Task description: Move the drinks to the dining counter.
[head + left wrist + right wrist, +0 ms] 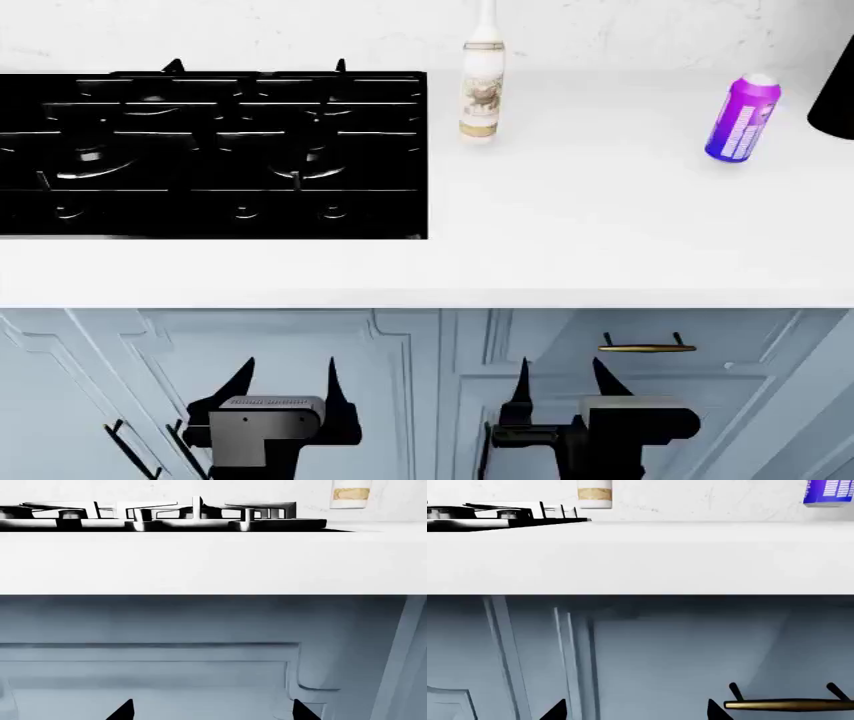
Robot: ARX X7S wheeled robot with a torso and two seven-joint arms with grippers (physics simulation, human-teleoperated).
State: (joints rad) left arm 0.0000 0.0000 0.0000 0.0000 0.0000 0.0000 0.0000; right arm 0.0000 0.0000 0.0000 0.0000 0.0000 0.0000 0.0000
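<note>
Head view: left gripper [286, 385] and right gripper [561, 385] low in front of blue-grey cabinet doors [400, 380], fingers apart, both empty. Brass handle [646, 347] just beside right gripper. White worktop [601, 230] above; black gas hob [214, 150] on its left part. White bottle [482, 80] upright just right of hob, near back wall. Purple can [742, 118] upright, well apart to right.

Left wrist view: fingertips [123, 711] spread, facing cabinet; hob [160, 517] above, bottle label [351, 495] beyond.

Right wrist view: fingertips [555, 711] spread; bottle base [594, 495], can [829, 492] on worktop.
</note>
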